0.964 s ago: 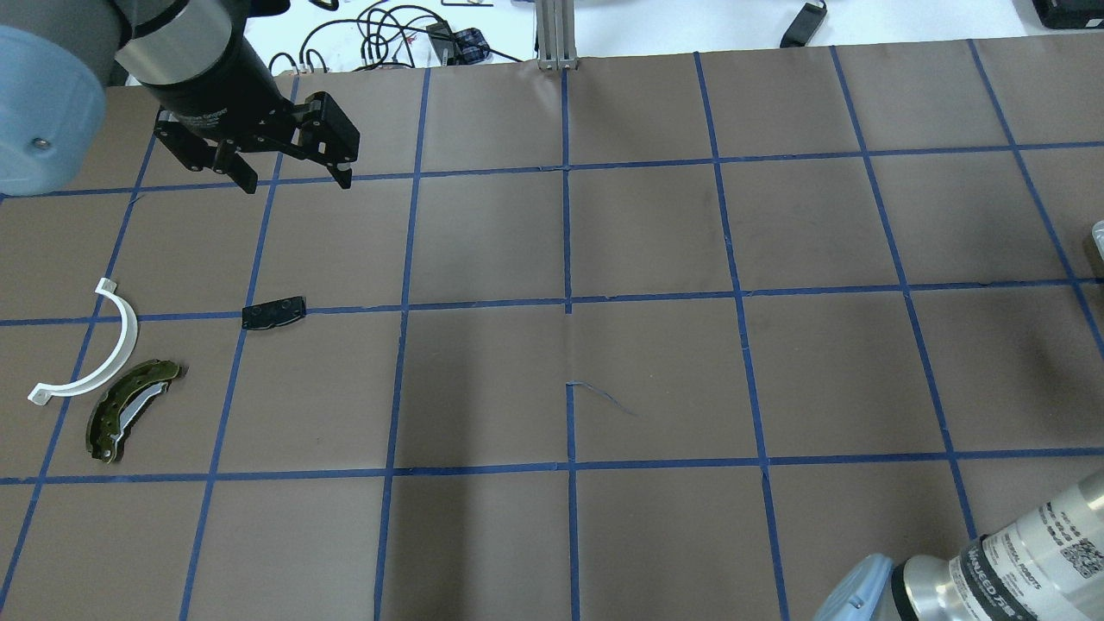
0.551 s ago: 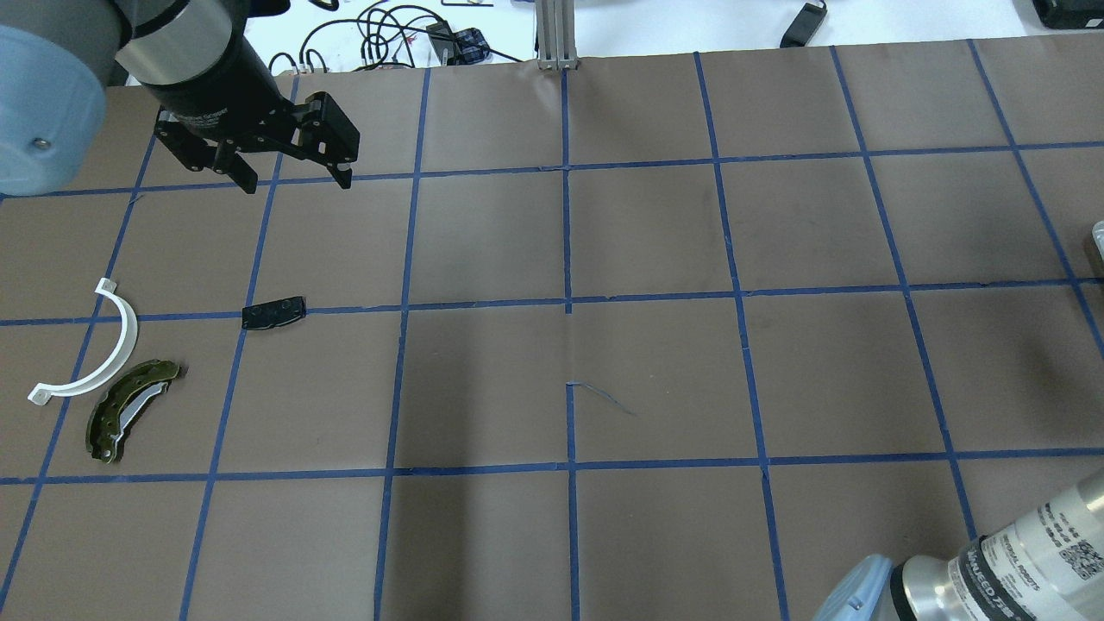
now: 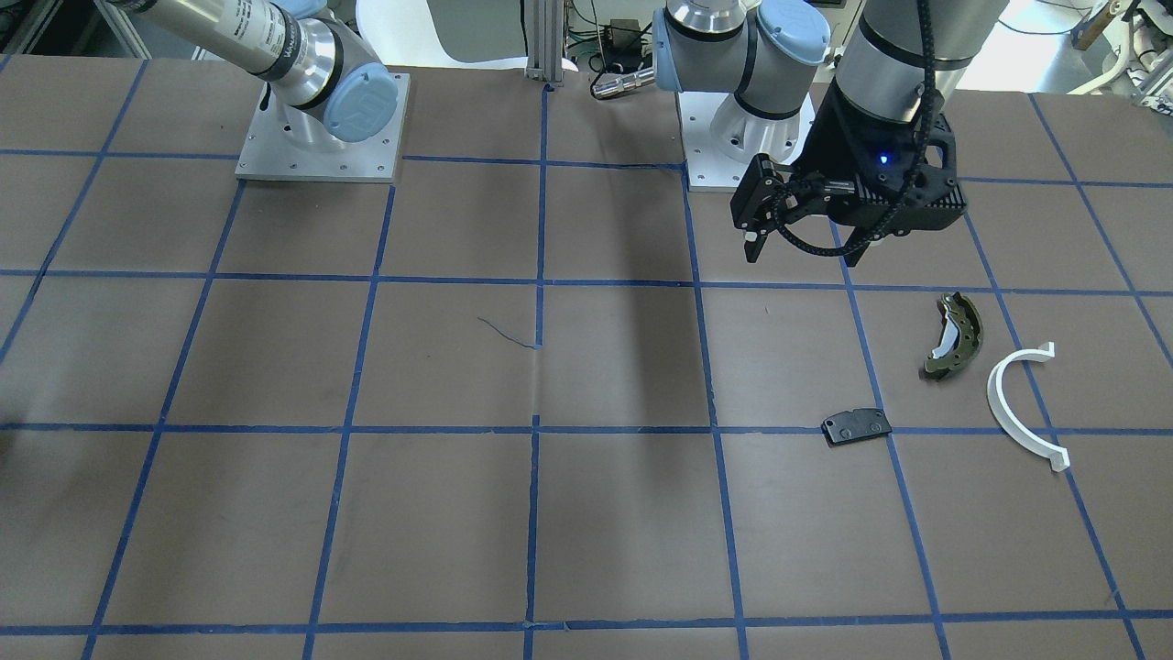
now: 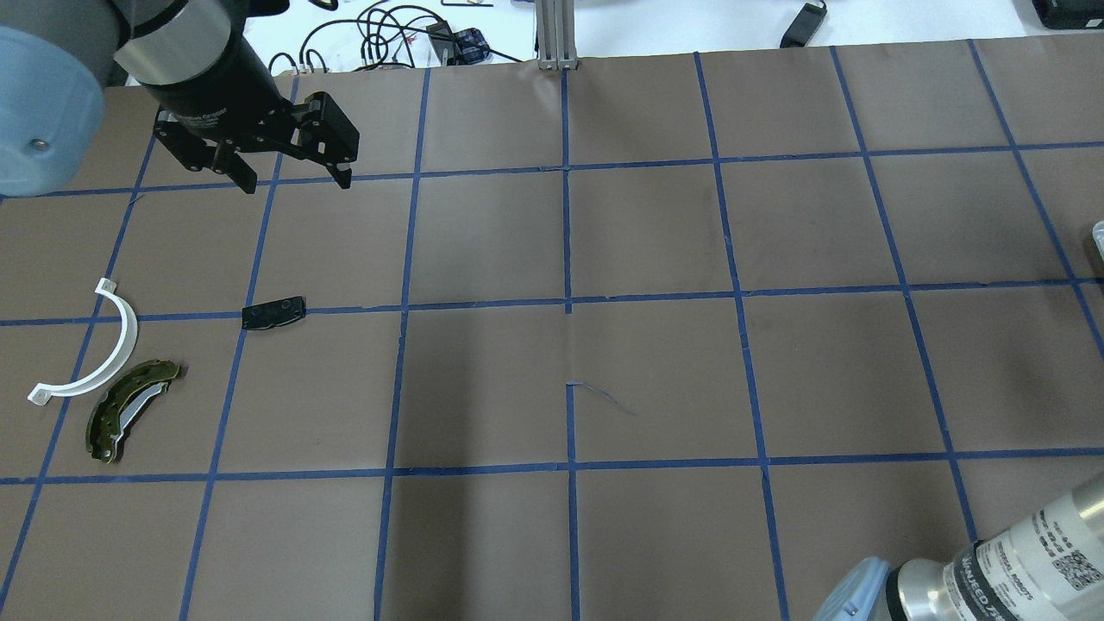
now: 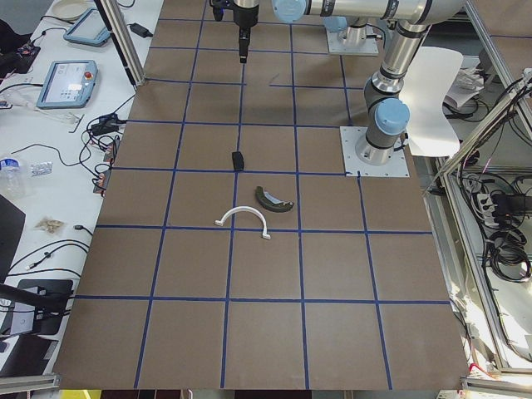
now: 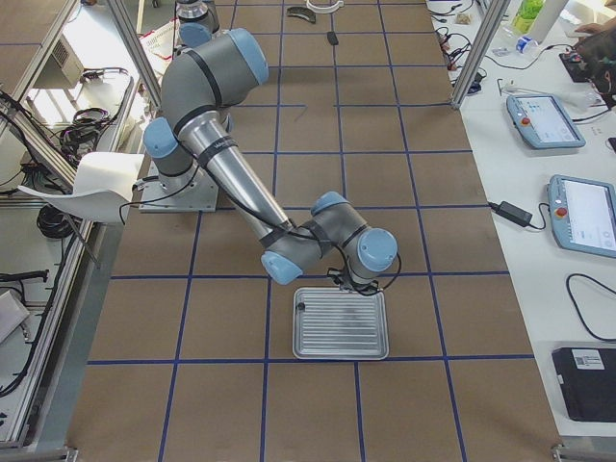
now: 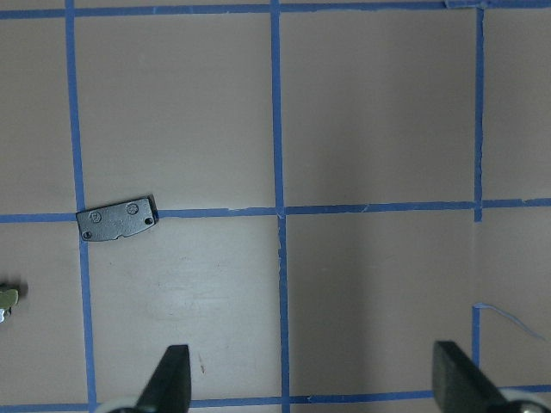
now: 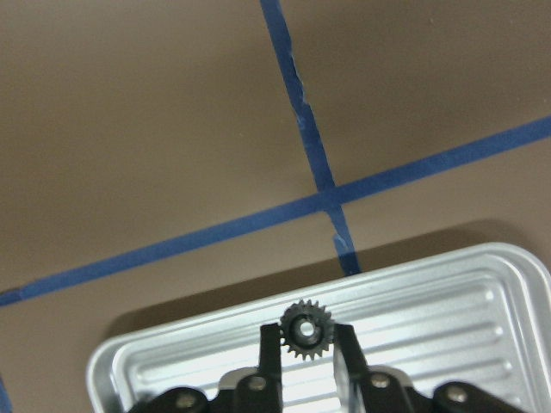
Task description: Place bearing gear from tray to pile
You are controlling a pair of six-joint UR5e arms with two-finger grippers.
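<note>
The right gripper (image 8: pixel 307 334) is closed on the bearing gear (image 8: pixel 307 327), over the tray (image 8: pixel 448 318) at the frame's bottom. The pile (image 4: pixel 129 404) lies at the overhead frame's left edge, well apart, nearer the wide-open, empty left gripper (image 4: pixel 297 183).

Silver arms (image 3: pixel 229 32), black left end effector (image 3: pixel 805 258)

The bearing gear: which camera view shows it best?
The right wrist-mounted view: the bearing gear sits close and sharp between the fingers of the right gripper, over the metal tray. The exterior right view shows the tray, but the right arm hides the gear. No other view shows it.
</note>
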